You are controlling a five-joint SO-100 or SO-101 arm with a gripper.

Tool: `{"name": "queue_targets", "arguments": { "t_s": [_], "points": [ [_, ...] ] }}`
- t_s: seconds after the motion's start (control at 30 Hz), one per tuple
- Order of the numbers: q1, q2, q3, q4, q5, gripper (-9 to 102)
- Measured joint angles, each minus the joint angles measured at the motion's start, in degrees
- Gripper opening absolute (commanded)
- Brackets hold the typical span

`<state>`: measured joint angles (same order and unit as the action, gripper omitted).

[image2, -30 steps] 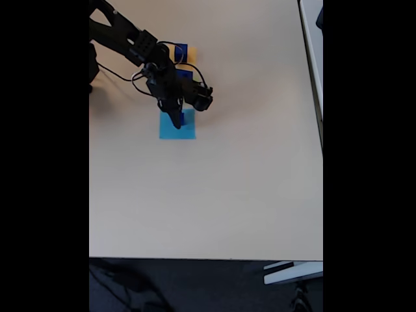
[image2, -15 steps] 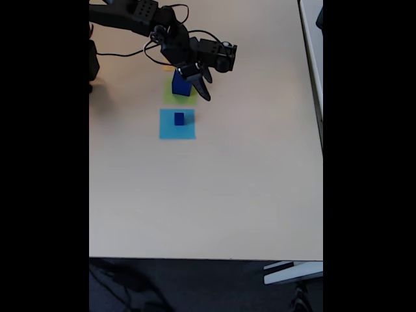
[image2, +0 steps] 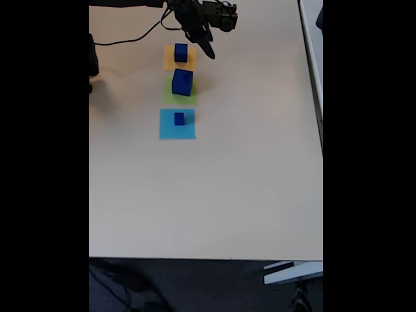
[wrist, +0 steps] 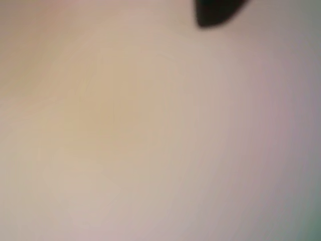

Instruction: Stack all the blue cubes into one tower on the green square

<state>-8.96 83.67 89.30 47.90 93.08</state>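
Up near the far edge of the table (image2: 214, 195) hangs the gripper (image2: 207, 47), just right of the orange-yellow square (image2: 170, 62) in the fixed view, its dark fingers pointing down and toward the right. They hold nothing; from where I stand I cannot tell whether they are spread or pressed together, since they read as one dark shape. The black arm (image2: 130, 4) runs in from the top left, a thin cable looping beneath it.

Three paper squares lie in a column down the pale tabletop. Farthest away is the orange-yellow one, with a medium blue cube (image2: 181, 52) sitting on it. Just below that lies the green square (image2: 170, 97), and the largest blue cube (image2: 182, 82) rests on it, covering much of the paper. Nearest is the light-blue square (image2: 177, 130), carrying the smallest blue cube (image2: 179, 118) close to its upper middle. Each cube stands alone on its own square, apart from the others; none is stacked on another.

From the wrist view comes a blur of bare beige table (wrist: 150, 130), with one dark fingertip (wrist: 215, 14) poking in at the top edge, right of centre.
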Motion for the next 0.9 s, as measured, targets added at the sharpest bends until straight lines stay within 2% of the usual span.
{"name": "queue_targets", "arguments": {
  "t_s": [0.23,0.5,0.9],
  "points": [
    [-3.87,-1.58,-0.88,2.64,1.32,19],
    [-6.24,-3.69,-6.68,13.97,5.45,27],
    [-4.39,-3.69,-4.83,15.38,6.24,27]
  ]
}}
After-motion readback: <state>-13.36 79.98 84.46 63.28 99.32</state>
